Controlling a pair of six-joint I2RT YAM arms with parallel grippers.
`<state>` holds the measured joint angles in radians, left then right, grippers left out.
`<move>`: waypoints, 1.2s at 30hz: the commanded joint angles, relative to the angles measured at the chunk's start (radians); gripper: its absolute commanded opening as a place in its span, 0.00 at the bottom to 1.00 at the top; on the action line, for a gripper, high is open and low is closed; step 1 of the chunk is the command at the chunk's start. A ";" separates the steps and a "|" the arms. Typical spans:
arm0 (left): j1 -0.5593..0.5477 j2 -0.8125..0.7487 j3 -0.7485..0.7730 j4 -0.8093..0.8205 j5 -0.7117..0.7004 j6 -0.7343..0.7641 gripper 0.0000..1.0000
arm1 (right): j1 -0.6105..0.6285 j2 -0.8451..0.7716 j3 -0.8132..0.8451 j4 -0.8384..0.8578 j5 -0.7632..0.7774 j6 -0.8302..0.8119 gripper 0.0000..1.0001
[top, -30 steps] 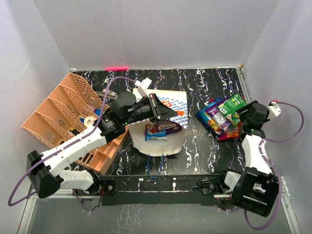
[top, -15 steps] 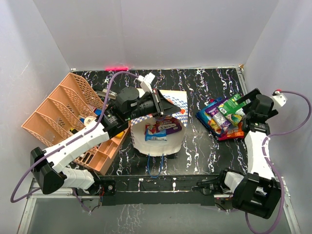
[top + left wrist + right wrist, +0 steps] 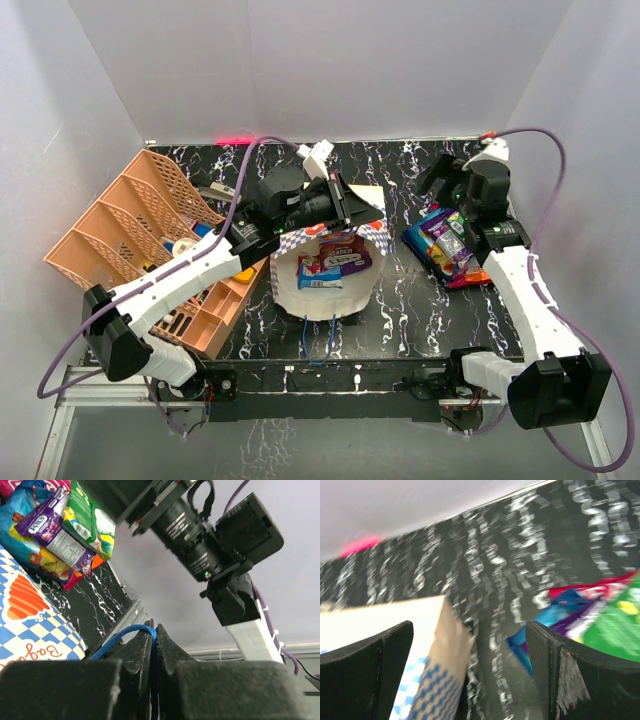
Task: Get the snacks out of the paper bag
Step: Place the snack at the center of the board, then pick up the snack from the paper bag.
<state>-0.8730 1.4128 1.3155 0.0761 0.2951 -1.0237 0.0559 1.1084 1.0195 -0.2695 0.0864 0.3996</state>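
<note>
Two arms logged | my left gripper (image 3: 156, 630) pinched tight on blue cord handle (image 3: 122, 636), holding paper bag (image 3: 290, 292) mouth up | snacks (image 3: 333, 263) inside, long axes crosswise | my right gripper (image 3: 470, 655) jaws wide, empty, free arm; bag snacks sit left and nearward of it | snack pile (image 3: 455, 245) right of bag

You're in a lab-style test booth here: plain white walls (image 3: 300, 70) boxing your black marbled table (image 3: 410, 295), metal rail (image 3: 330, 381) up front.
</note>
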 commanded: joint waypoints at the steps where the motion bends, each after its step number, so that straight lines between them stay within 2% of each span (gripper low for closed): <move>1: 0.001 0.017 0.109 -0.019 -0.026 0.048 0.00 | 0.080 0.016 0.022 -0.028 -0.288 0.024 0.97; 5: 0.001 0.033 0.123 -0.012 -0.030 0.046 0.00 | 0.139 -0.007 -0.099 -0.002 -0.412 0.083 0.92; 10: 0.002 0.028 0.107 0.004 -0.030 0.027 0.00 | 0.149 -0.068 -0.202 -0.091 -0.373 0.037 0.91; 15: 0.012 0.044 0.138 -0.020 -0.028 0.038 0.00 | 0.150 -0.187 -0.193 -0.217 -0.372 0.023 0.91; 19: 0.036 0.048 0.155 -0.020 -0.018 0.044 0.00 | 0.150 -0.284 -0.099 -0.337 -0.236 -0.045 0.92; 20: 0.044 0.049 0.157 -0.017 -0.014 0.044 0.00 | 0.150 -0.303 -0.069 -0.358 -0.253 -0.071 0.92; 22: 0.062 0.055 0.169 -0.015 -0.004 0.040 0.00 | 0.150 -0.348 -0.033 -0.347 -0.400 -0.183 0.91; 25: 0.095 0.069 0.186 -0.012 0.028 0.032 0.00 | 0.257 -0.479 -0.067 -0.227 -0.565 -0.282 0.91; 28: 0.115 0.068 0.183 0.006 0.042 0.016 0.00 | 0.324 -0.591 -0.105 -0.138 -0.685 -0.352 0.98; 33: 0.126 0.071 0.159 0.043 0.069 -0.015 0.00 | 0.475 -0.541 -0.189 -0.117 -0.811 -0.476 0.98; 36: 0.126 0.071 0.133 0.081 0.086 -0.041 0.00 | 0.583 -0.521 -0.237 -0.107 -0.780 -0.588 0.98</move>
<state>-0.7498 1.4979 1.4612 0.0772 0.3340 -1.0302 0.5411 0.5285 0.8539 -0.4042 -0.6418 -0.0082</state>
